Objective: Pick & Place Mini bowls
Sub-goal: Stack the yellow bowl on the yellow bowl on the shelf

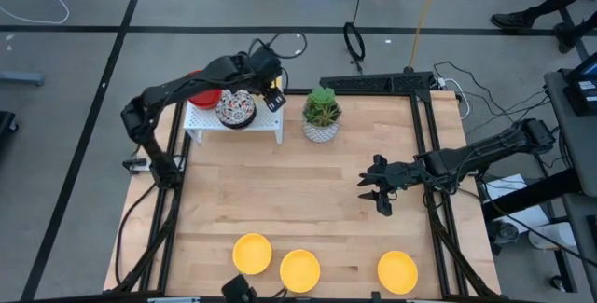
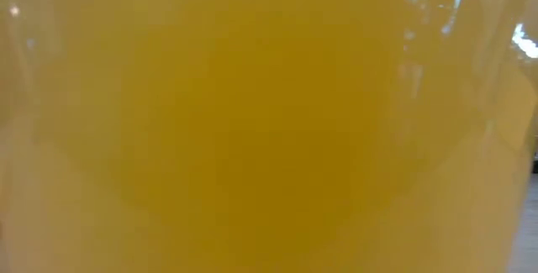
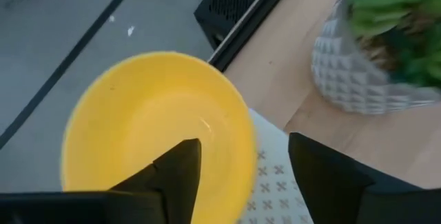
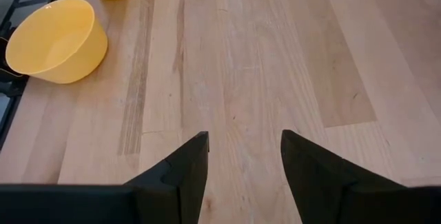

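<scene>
At the tabletop's far left corner, above the white rack point(image 1: 233, 126), the left gripper point(image 3: 238, 176) is open over a yellow mini bowl point(image 3: 148, 124). 3 yellow bowls point(image 1: 299, 268) line the near edge. Right gripper point(image 4: 241, 162) hovers open, empty.

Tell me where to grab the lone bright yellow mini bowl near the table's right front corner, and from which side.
Take the round bright yellow mini bowl by its thin rim, coming straight down from above. It sits upright, mouth open, apart from the other yellow bowls, so one finger can probably slip inside and one outside. The right gripper hovers open nearest it.
</scene>
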